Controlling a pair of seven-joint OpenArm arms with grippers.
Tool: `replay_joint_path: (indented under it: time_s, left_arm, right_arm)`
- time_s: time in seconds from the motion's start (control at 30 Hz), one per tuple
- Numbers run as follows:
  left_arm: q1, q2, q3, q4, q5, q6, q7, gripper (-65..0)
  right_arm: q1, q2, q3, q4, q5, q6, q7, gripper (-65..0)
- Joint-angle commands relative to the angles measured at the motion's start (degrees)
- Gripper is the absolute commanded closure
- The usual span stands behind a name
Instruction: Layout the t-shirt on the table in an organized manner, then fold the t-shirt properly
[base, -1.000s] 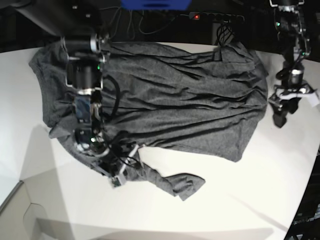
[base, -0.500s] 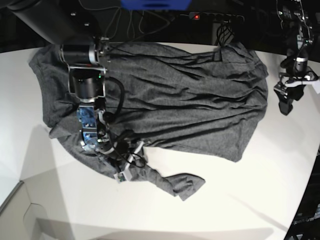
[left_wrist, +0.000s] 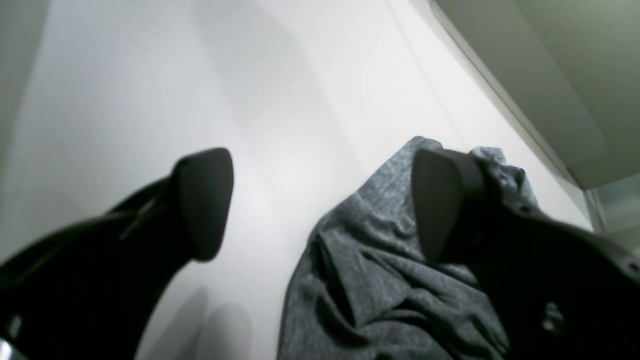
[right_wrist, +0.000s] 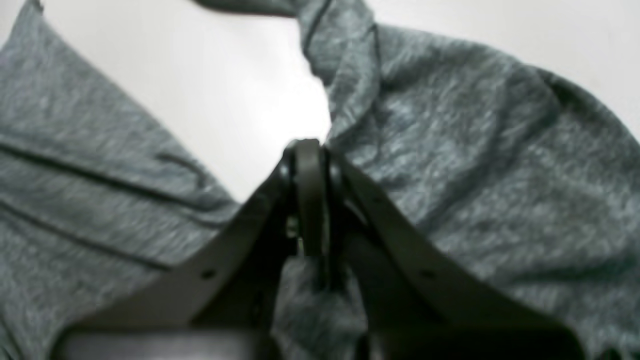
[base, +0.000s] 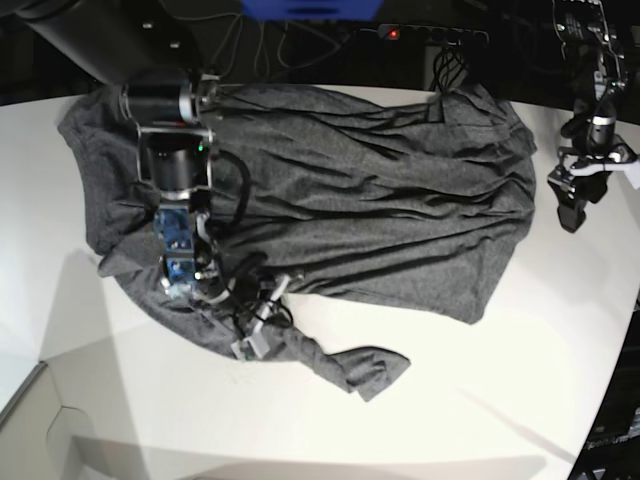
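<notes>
Right wrist view: right gripper (right_wrist: 309, 150) is sitting fully closed, pinching a fold of the t-shirt (right_wrist: 475, 165) at the edge where the sleeve is meeting the body, white table (right_wrist: 240, 100) showing just past the tips. Base view: that gripper (base: 252, 340) is working at the near edge of the t-shirt (base: 370, 200), beside the crumpled lower sleeve (base: 360, 372), which is lying twisted on the table (base: 480, 400). Shirt is lying mostly spread across the middle and far side of the table, wrinkly, far sleeve and hem bunching near the back edge. Left gripper (base: 575, 200) is hanging at the far right, just beside the shirt's edge, not touching it. Left wrist view: left gripper (left_wrist: 320, 200) is standing wide open, holding nothing, cloth (left_wrist: 380, 280) lying below one finger. Progress: layout partly done, body roughly flat, sleeve and wrinkles needing straightening; folding not yet started, by my judgement.
</notes>
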Motion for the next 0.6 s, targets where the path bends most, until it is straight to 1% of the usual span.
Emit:
replay_joint_path:
  time_s: [0.0, 0.07, 0.13, 0.27, 0.43, 0.57]
  left_arm:
    - [-0.3, -0.9, -0.4, 1.0, -0.5, -0.8, -1.2, -54.1]
    - [-0.3, -0.9, -0.4, 1.0, -0.5, -0.8, -1.2, -54.1]
    - [-1.0, -0.9, -0.3, 1.0, -0.5, -0.8, -1.2, -54.1]
    - [-1.4, -0.9, -0.3, 1.0, -0.5, -0.8, -1.2, -54.1]
    - [-2.8, -1.2, 1.5, 1.6, -0.5, -0.8, -1.2, -54.1]
    - [-3.2, -1.0, 1.7, 2.9, -0.5, -0.8, -1.2, -54.1]
  right_arm:
    - [-0.1, -0.1, 0.0, 3.5, 0.9, 0.7, 1.2, -1.0]
    - [-3.3, -0.4, -0.3, 9.0, 0.9, 0.8, 1.2, -1.0]
    - [-6.4, -1.2, -2.7, 14.3, 0.9, 0.8, 1.2, -1.1]
    - [-15.0, -0.9, -10.8, 26.0, 0.9, 0.9, 1.2, -1.3]
    - [-25.3, 2.3, -21.9, 39.1, 0.9, 0.9, 1.3, -1.4]
    - [-28.1, 6.2, -27.0, 40.2, 0.9, 0.9, 1.2, -1.5]
